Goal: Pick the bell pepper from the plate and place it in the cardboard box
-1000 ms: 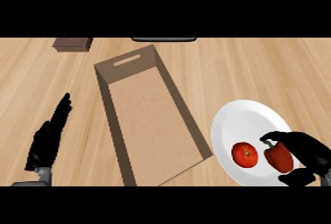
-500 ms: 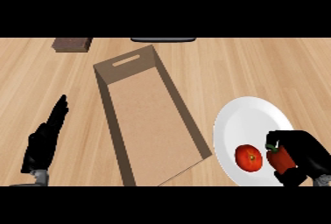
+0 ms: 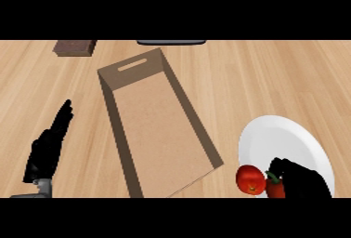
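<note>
Curling over the lower part of the white plate (image 3: 288, 135), the right hand (image 3: 302, 181) sits at the bottom right of the head view, its black fingers wrapped round the bell pepper (image 3: 276, 189). Only a red strip of the pepper and its green stem show at the hand's left edge; the rest is hidden under the fingers. Whether the pepper is lifted clear of the plate or touches it cannot be told.

Just left of the pepper, touching or nearly touching it, lies a round red tomato (image 3: 251, 179), at the plate's lower left rim.

Left of the plate, close beside it, stands the long cardboard box (image 3: 161, 130), open at the top, its length running slantwise from the upper left toward the lower right, with a slot handle cut in its far end wall. Nothing lies inside it.

Well apart, at the view's lower left, the left hand (image 3: 47, 148) rests with fingers straight and pointing up, holding nothing.

On the wooden counter (image 3: 260, 79), near the top edge, a small brown block (image 3: 74, 47) sits left of a dark flat object (image 3: 171, 42).
</note>
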`<state>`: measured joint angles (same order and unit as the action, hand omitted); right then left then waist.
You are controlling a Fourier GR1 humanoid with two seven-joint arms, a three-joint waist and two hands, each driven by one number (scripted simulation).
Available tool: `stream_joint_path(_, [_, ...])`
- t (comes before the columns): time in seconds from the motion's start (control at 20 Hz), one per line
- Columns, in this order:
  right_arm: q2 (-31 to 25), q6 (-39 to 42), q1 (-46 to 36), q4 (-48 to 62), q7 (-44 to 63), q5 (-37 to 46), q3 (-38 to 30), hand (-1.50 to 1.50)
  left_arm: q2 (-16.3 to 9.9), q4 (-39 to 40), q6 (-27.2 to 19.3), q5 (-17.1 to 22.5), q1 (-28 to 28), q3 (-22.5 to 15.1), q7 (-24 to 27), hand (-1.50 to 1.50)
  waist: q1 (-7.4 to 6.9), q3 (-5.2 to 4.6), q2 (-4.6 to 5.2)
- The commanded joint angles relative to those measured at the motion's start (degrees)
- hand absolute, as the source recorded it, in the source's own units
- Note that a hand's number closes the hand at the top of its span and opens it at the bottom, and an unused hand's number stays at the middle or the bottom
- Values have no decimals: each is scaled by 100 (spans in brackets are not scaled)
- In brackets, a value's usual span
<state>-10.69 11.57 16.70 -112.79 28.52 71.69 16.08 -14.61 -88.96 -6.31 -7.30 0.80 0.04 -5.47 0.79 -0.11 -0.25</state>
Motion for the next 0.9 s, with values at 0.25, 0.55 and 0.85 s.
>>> stream_joint_path(0.25, [227, 415, 127, -1483, 744, 540, 433, 150, 65, -266, 148, -26, 41, 72, -178, 0, -66, 10, 15])
stream_joint_path(0.55, [917, -122, -450, -2329, 394, 35, 1250, 150, 80, 159, 111, -86, -230, 49, -101, 0, -50, 10, 21])
stream_joint_path(0.85, [1063, 320, -1812, -2437, 991, -463, 1481, 150, 204, 64, 77, -204, -38, -61, 36, 0, -131, 8, 28])
